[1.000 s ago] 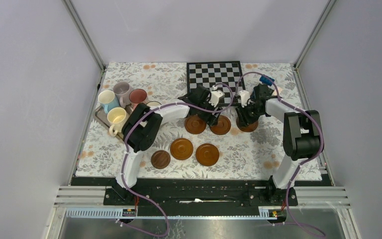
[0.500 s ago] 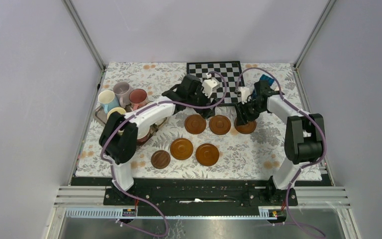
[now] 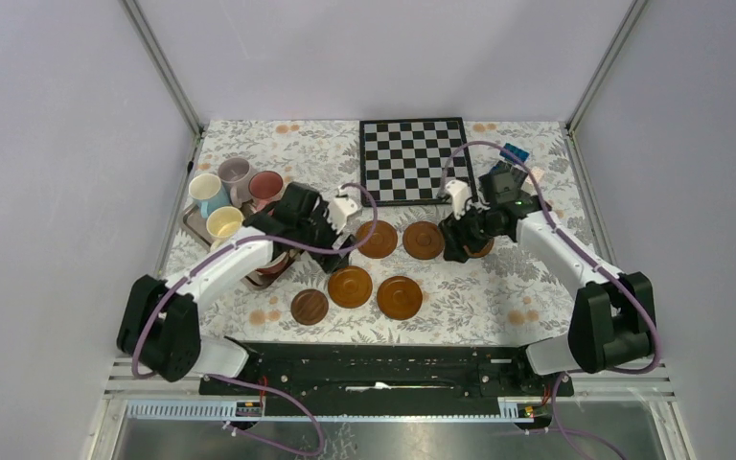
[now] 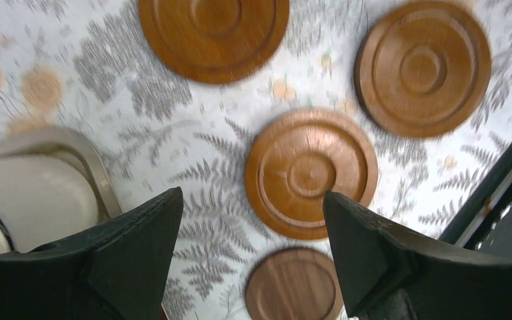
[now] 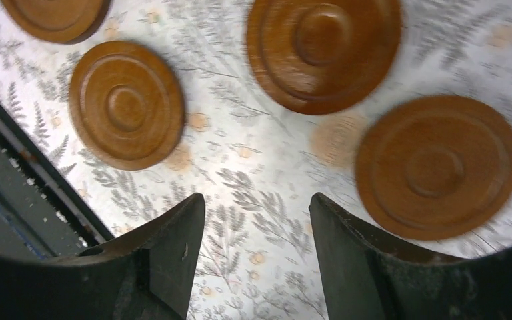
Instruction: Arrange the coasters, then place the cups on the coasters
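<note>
Six coasters lie on the cloth. Three form a back row: (image 3: pixel 377 239), (image 3: pixel 424 240), and one (image 3: pixel 484 248) partly under my right arm. Two more (image 3: pixel 350 287) (image 3: pixel 399 297) and the darker one (image 3: pixel 310 307) sit nearer. Cups stand at the left: light blue (image 3: pixel 206 189), lilac (image 3: pixel 235 172), pink (image 3: pixel 266 184), cream-yellow (image 3: pixel 223 223). My left gripper (image 3: pixel 333 251) (image 4: pixel 250 200) is open and empty above the cloth beside a coaster (image 4: pixel 312 173). My right gripper (image 3: pixel 458 247) (image 5: pixel 257 200) is open and empty, with a coaster (image 5: pixel 437 167) just right of it.
A grey metal tray (image 3: pixel 193 226) (image 4: pixel 100 180) holds cups at the left edge. A checkerboard (image 3: pixel 414 159) lies at the back, and a blue block toy (image 3: pixel 513 152) sits behind the right arm. The black rail (image 3: pixel 383 350) runs along the near edge.
My left arm swung from the checkerboard side to the left and nearer, toward the tray. The right arm rose. Both grippers' jaws opened wider.
</note>
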